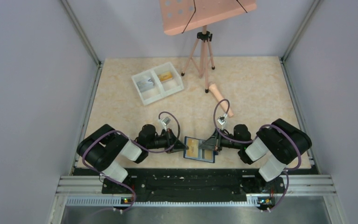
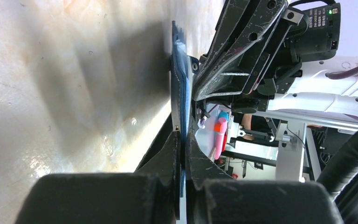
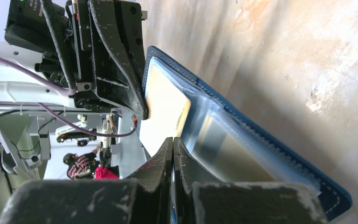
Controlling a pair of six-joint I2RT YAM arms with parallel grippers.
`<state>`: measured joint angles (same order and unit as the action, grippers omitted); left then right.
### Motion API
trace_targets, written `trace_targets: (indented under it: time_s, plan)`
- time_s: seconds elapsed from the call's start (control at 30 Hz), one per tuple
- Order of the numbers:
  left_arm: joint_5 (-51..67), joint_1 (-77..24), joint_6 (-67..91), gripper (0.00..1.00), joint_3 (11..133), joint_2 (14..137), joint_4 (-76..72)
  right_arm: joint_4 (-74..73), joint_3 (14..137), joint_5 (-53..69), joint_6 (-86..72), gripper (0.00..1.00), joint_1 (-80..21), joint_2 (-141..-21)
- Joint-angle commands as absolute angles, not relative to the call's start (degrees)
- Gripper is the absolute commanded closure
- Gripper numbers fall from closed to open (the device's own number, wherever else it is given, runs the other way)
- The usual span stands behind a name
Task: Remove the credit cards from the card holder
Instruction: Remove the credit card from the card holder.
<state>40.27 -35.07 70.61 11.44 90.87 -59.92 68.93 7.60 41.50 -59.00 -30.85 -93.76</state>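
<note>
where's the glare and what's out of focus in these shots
Top external: even light, all sharp, hardly any shadow. Left wrist: left gripper a dark blur at the bottom, glare patches and a broad shadow on the table beside the card holder. Right wrist: right gripper blurred too, the card holder's clear sleeve shines, table washed out at upper right.

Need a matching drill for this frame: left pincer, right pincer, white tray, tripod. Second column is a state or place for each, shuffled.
1. left pincer
2. right pincer
3. white tray
4. tripod

a. stands at the far edge of the table
b. shut on the corner of the yellow card
c. holds a grey card and an orange card, one per compartment
d. shut on the edge of the blue wallet

Pairs: 1-d, 2-b, 3-c, 4-a
</note>
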Motion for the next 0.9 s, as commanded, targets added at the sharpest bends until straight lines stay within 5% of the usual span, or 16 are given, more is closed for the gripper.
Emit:
trace_targets:
  time_s: [0.0,0.37,0.5,0.87]
  plan:
    - [41.92,-34.55,70.68,1.0,11.03,91.13,-63.1,73.64,8.48,43.36,-58.68,1.0,-30.51,-93.65]
    - [43.78,-34.6,71.86,1.0,11.25,92.56,-66.9,73.59,8.7,43.61,-59.03,0.99,-30.55,-94.5]
    - [43.99,-34.6,73.17,1.0,11.26,92.96,-69.56,73.42,8.79,43.5,-59.39,0.79,-30.52,-94.63]
    - [43.51,-34.62,74.58,1.0,11.18,93.82,-72.16,80.33,8.09,42.8,-62.4,0.68,-31.82,-99.59]
